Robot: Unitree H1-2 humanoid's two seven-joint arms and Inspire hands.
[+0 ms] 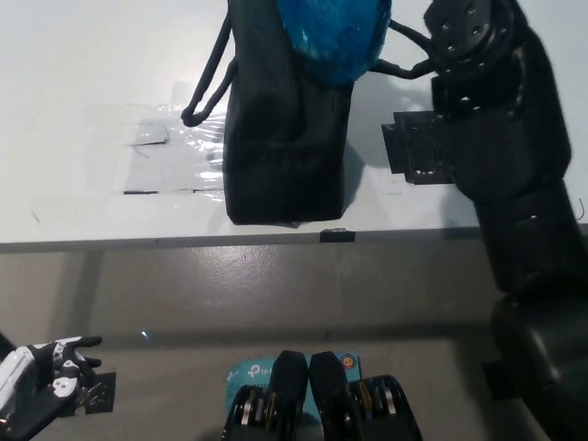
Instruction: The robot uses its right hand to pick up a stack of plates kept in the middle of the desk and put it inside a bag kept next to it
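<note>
A blue stack of plates (335,37) hangs at the top of the head view, over the open mouth of the black bag (287,138) standing upright on the white desk (83,73). My black right hand (459,32) is just right of the plates and shut on them; its fingers are out of view above the top edge of the picture. The right arm reaches up from the bottom right across the desk's edge. My white left hand (46,386) rests low at the lower left, below desk level, with its fingers apart.
A black taped square (412,152) lies on the desk right of the bag, partly under my arm. Clear tape patches (156,156) shine to the bag's left. The bag's handles (207,87) droop to both sides. The desk's front edge (184,242) crosses the middle.
</note>
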